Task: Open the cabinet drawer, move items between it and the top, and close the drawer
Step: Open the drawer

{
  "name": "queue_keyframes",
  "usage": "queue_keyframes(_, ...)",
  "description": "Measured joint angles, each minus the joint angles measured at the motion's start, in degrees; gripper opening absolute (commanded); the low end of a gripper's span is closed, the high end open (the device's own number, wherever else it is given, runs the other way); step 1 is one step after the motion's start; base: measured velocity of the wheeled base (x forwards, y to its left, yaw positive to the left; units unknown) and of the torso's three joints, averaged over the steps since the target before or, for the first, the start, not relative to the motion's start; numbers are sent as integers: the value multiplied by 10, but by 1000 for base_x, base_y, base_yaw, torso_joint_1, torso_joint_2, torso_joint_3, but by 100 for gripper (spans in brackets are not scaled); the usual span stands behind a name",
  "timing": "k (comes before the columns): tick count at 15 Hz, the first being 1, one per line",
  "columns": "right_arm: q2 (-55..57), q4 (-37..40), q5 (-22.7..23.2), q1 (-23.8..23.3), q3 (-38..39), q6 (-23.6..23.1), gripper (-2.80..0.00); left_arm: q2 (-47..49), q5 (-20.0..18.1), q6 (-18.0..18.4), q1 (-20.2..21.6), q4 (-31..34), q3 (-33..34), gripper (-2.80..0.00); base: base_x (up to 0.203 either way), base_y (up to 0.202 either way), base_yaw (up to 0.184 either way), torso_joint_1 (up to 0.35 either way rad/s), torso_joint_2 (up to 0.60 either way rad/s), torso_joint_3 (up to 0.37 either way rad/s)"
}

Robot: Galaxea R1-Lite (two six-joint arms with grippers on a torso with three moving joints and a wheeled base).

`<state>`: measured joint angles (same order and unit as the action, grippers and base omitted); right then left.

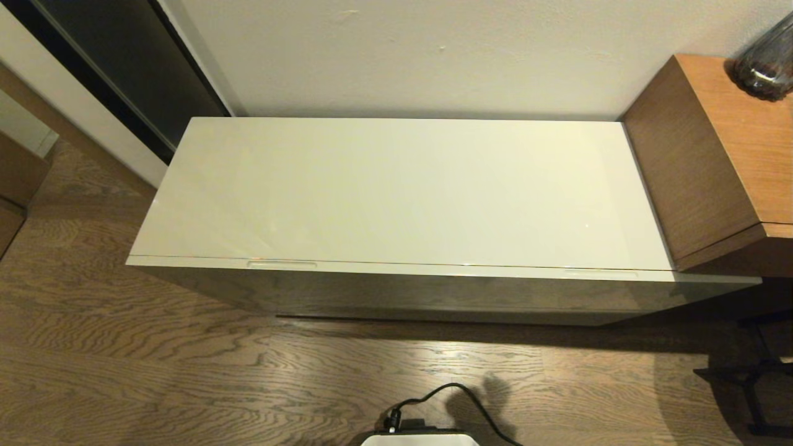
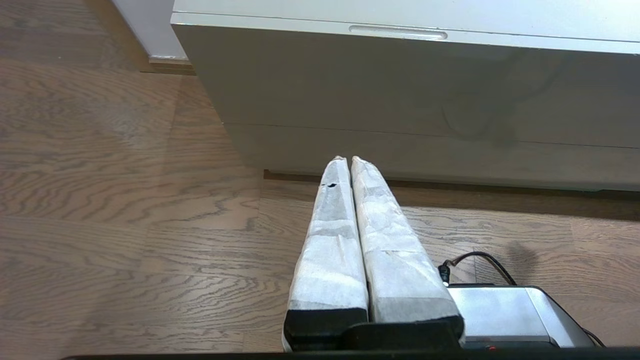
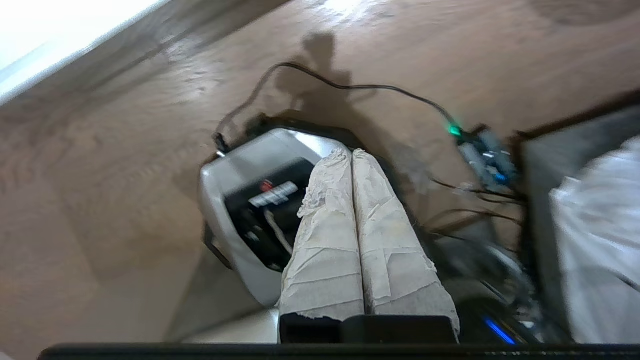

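Observation:
The glossy cream-white cabinet top (image 1: 403, 192) lies bare before me. The cabinet drawer (image 1: 433, 291) beneath it is shut, showing its off-white front (image 2: 400, 85) and two recessed slot handles (image 1: 282, 264) (image 1: 601, 272); one handle (image 2: 397, 32) also shows in the left wrist view. The black tape roll and the white packet are out of view. My left gripper (image 2: 347, 160) is shut and empty, hanging low over the floor in front of the cabinet's left part. My right gripper (image 3: 351, 152) is shut and empty, held low above the robot's base. Neither arm shows in the head view.
A taller brown wooden unit (image 1: 712, 161) adjoins the cabinet on the right, with a dark glass vase (image 1: 765, 59) on it. Wooden floor (image 1: 186, 371) lies between me and the cabinet. The robot's base with a black cable (image 1: 458, 396) sits at the near edge.

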<state>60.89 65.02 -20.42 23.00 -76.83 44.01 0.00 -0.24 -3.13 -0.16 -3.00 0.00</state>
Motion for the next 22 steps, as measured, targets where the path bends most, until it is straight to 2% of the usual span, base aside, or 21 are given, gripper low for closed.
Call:
queue_keyframes(4,-131,173,-2,-5,-22,-6,-280,0,0,0,0,0,0,-280,0,0,0,0,0,0)
queue_keyframes(6,-199,211,16,-44,13,-33,-280,0,0,0,0,0,0,-280,0,0,0,0,0,0)
queue_keyframes(10,-358,220,84,-170,124,-179,-280,0,0,0,-1,0,0,-280,0,0,0,0,0,0)
queue_keyframes(13,-469,193,97,-214,224,-270,-280,0,0,0,0,0,0,-280,0,0,0,0,0,0)
queue_keyframes(15,-534,122,98,-224,283,-315,-280,0,0,0,0,1,0,-280,0,0,0,0,0,0)
queue_keyframes(17,-574,3,98,-228,353,-370,-280,0,0,0,0,0,0,-280,0,0,0,0,0,0)
queue_keyframes(22,-606,-412,105,-231,607,-435,-280,0,0,0,0,0,0,-280,0,0,0,0,0,0)
